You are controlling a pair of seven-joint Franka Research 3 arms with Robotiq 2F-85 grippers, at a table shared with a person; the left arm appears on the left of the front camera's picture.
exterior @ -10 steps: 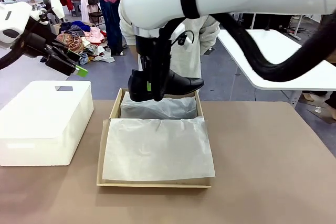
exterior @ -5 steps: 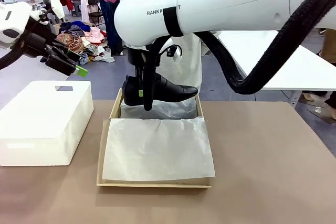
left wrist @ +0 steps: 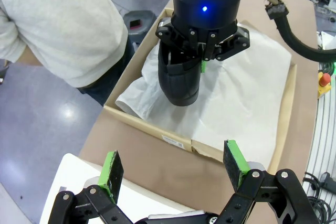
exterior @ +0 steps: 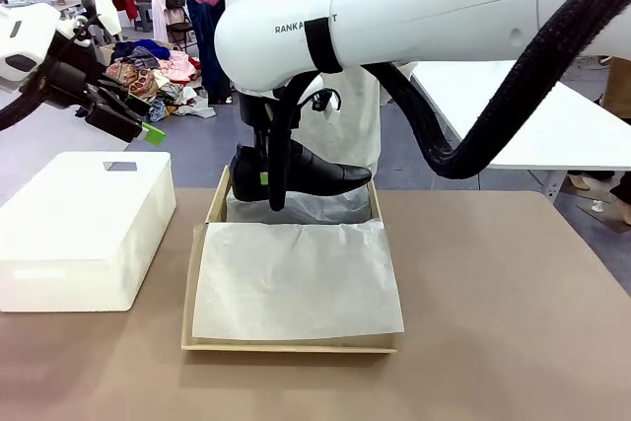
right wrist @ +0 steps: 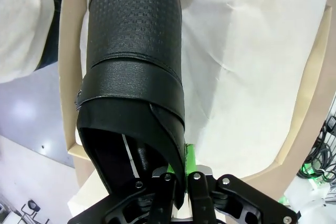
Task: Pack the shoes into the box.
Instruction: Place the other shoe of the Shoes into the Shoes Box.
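Right gripper [exterior: 270,190] clenched on the heel rim of a glossy black shoe [exterior: 330,173].
The shoe hangs level over the far end of the tan cardboard box [exterior: 211,206], which is lined with white tissue paper [exterior: 296,278]; left gripper [left wrist: 173,166] spread wide.

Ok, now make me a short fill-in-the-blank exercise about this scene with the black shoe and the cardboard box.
1. The right gripper is shut on a black glossy leather shoe, holding it above the ____ end of the tan cardboard shoebox, the end nearest the person.
2. The left gripper holds nothing and its jaws are ____.
3. The white rounded plastic box stands on the robot's ____ side of the shoebox.

Missing words: far; open; left.
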